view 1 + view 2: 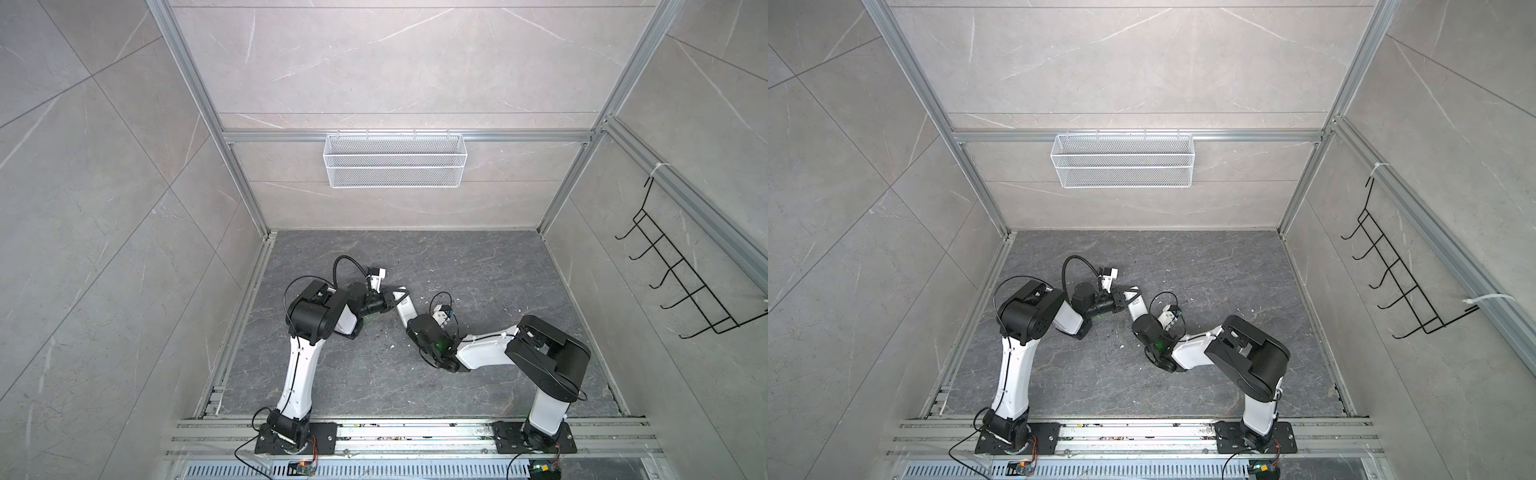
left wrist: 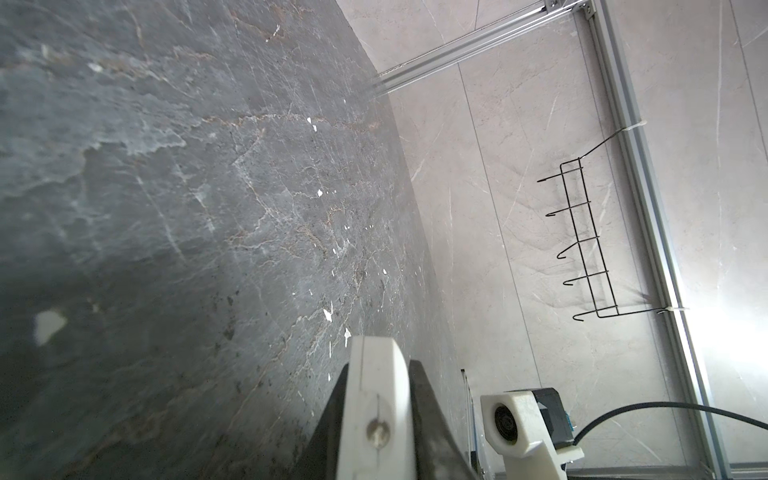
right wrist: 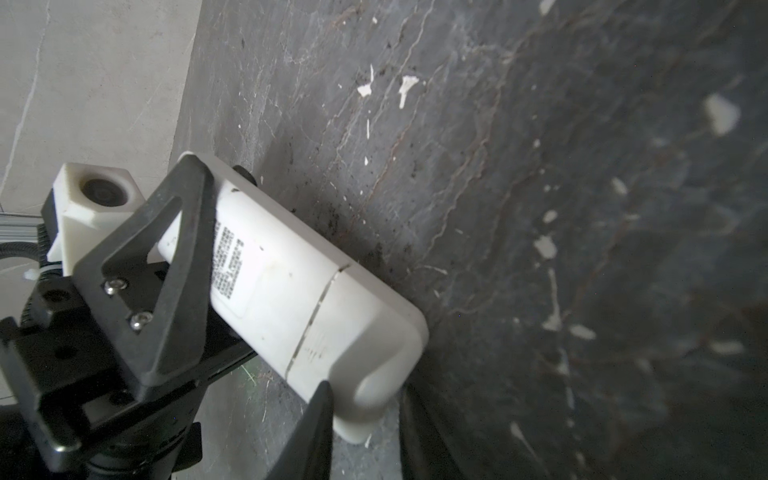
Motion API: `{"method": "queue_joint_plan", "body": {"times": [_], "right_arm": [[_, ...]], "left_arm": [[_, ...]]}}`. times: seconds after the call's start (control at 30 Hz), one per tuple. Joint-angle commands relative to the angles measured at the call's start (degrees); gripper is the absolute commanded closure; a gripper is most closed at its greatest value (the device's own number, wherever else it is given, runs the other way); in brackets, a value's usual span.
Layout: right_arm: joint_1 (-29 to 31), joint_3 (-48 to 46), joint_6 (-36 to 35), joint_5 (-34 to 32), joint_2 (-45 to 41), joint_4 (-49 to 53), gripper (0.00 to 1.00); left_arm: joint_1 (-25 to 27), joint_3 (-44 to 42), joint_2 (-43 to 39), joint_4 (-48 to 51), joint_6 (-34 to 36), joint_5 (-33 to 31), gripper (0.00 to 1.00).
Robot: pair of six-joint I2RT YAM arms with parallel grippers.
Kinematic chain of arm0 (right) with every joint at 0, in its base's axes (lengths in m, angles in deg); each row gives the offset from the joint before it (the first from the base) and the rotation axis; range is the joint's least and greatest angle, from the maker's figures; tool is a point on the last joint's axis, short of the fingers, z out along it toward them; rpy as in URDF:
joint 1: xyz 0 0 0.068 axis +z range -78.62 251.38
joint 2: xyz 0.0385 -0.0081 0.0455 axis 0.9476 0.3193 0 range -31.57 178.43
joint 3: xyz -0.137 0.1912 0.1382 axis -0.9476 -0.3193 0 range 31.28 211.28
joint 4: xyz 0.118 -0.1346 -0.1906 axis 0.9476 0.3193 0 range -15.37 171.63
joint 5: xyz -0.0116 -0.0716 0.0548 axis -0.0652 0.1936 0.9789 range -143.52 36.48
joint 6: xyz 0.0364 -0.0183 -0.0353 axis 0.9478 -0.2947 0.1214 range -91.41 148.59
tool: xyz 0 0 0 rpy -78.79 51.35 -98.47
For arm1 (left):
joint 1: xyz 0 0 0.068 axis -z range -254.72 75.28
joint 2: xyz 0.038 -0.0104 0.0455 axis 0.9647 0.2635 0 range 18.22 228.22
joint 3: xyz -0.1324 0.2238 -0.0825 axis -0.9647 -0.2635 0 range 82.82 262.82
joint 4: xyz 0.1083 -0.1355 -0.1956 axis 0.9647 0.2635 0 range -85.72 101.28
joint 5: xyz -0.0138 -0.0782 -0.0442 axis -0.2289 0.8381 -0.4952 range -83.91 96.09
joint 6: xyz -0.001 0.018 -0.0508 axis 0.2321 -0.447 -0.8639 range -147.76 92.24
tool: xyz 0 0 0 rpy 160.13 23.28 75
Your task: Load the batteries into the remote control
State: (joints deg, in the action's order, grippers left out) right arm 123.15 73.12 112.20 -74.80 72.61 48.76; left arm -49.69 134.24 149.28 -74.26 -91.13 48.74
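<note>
The white remote control (image 3: 291, 291) is held just above the dark floor with its labelled back showing and a seam across it near one end. My left gripper (image 3: 220, 168) is shut on one end of it; in the left wrist view the remote control (image 2: 374, 399) sits edge-on between the black fingers (image 2: 424, 407). My right gripper (image 3: 365, 395) is closed round the opposite rounded end. In both top views the remote control (image 1: 406, 311) (image 1: 1138, 309) bridges the left gripper (image 1: 397, 296) (image 1: 1128, 296) and the right gripper (image 1: 410, 323) (image 1: 1138, 321). The batteries are out of view.
A white wire basket (image 1: 395, 160) hangs on the back wall and a black hook rack (image 1: 685, 274) on the right wall. Small white flecks (image 3: 405, 87) dot the slate floor (image 1: 478, 270). Aluminium rails (image 1: 245, 316) edge the floor.
</note>
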Motion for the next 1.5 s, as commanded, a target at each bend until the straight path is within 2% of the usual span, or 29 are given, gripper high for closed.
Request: {"method": "queue_joint_plan", "body": {"times": [0.0, 0.1, 0.27, 0.47, 0.83, 1.0, 1.13, 1.33, 1.47], "right_arm": [[0.36, -2.92, -0.3, 0.89, 0.4, 5.51, 0.71], [0.29, -2.89, -2.13, 0.21, -0.55, 5.59, 0.71], [-0.02, 0.26, -9.13, 0.43, -1.07, 5.85, 0.71], [-2.59, 1.37, -14.56, 2.99, -0.66, 1.52, 0.71], [-4.43, 5.23, -14.97, 6.61, 0.84, -0.13, 0.71], [-5.35, 6.2, -18.49, 10.92, 0.22, -3.58, 0.71], [-6.23, 7.64, -20.08, 13.89, -1.78, 0.94, 0.67], [-7.15, 10.41, -19.65, 16.31, -5.41, 13.01, 0.66], [-7.19, 11.24, -22.1, 16.91, -8.47, 17.38, 0.66]], "left_arm": [[0.71, -1.3, 4.11, 0.85, -4.91, 2.64, 0.97], [0.71, -1.41, 4.24, 0.92, -4.65, 2.42, 0.97], [0.65, -1.32, 4.12, 0.89, -4.98, 2.61, 0.97], [0.65, -1.41, 4.11, 0.91, -5.21, 2.85, 0.97], [0.72, -1.31, 4.23, 0.41, -6.05, 3.14, 0.97], [0.79, -1.54, 4.08, -1.4, -7.7, 3.49, 0.97], [0.67, -1.27, 3.63, -2.43, -10.22, 4.23, 0.97], [0.12, -1.47, 2.97, -2.49, -12.74, 4.92, 0.97], [-0.52, -1.53, 2.97, -2.44, -14.68, 5.02, 0.96]]}}
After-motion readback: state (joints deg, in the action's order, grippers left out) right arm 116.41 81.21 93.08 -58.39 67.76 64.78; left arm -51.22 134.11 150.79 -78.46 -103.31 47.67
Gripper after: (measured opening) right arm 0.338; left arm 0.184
